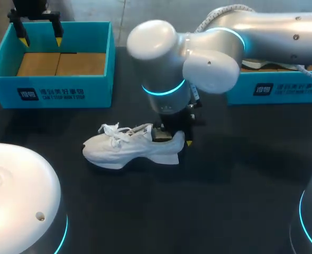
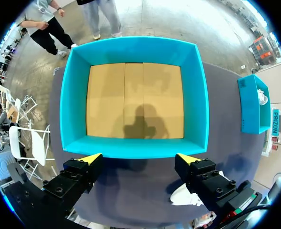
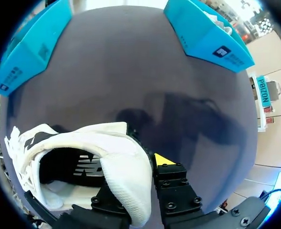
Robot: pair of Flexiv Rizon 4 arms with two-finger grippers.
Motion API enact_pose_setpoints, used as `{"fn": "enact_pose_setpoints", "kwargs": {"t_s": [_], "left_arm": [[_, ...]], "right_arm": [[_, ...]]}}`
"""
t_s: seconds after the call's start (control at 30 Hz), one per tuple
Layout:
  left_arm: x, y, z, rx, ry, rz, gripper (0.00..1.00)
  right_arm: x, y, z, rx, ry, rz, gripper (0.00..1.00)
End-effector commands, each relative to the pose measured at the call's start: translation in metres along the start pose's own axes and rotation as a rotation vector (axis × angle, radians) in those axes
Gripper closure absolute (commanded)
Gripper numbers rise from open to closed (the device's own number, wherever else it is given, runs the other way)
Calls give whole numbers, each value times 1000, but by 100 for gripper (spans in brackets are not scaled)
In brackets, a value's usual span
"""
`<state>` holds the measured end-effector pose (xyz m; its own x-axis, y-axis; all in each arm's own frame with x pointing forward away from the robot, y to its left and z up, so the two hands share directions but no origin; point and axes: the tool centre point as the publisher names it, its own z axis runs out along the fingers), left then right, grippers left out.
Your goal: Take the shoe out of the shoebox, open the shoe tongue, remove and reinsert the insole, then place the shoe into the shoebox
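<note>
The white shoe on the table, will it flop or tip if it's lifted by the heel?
The shoe may tip toe-down, since the right gripper pinches only its heel collar. Its laces will likely dangle; the thick sole looks stiff.

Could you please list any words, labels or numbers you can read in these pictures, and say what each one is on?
Left shoebox, front wall: dark logo and lettering, too blurred to read.
Right shoebox, front wall: similar dark print, too blurred to read.
Insole inside the shoe: white mark, partly hidden, unreadable.
No numbers show.
</note>
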<state>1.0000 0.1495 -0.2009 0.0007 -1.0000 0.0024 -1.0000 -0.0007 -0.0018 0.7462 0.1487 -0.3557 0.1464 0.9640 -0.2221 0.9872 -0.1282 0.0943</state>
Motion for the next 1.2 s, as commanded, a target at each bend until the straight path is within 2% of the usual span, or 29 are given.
{"fn": "enact_pose_setpoints", "kwargs": {"t_s": [0.03, 0.1, 0.7, 0.73, 0.8, 0.83, 0.87, 1.2], "left_arm": [[0, 0, 0, -1, -1, 0, 0], [0, 0, 0, -1, -1, 0, 0], [0, 0, 0, -1, -1, 0, 0], [0, 0, 0, -1, -1, 0, 0], [0, 0, 0, -1, -1, 0, 0], [0, 0, 0, -1, -1, 0, 0], [0, 0, 0, -1, -1, 0, 0], [0, 0, 0, -1, -1, 0, 0]], "right_arm": [[2, 0, 7, -10, -4, -1, 100], [1, 1, 8, -28, -1, -18, 100], [-11, 5, 37, -22, -27, 9, 100], [-12, 5, 37, -20, -28, 10, 96], [-14, 5, 37, -15, -28, 19, 44], [-15, 5, 36, -17, -30, 25, 9], [-16, 5, 36, -19, -35, 37, 2], [-19, 0, 17, -12, 19, 36, 0]]}}
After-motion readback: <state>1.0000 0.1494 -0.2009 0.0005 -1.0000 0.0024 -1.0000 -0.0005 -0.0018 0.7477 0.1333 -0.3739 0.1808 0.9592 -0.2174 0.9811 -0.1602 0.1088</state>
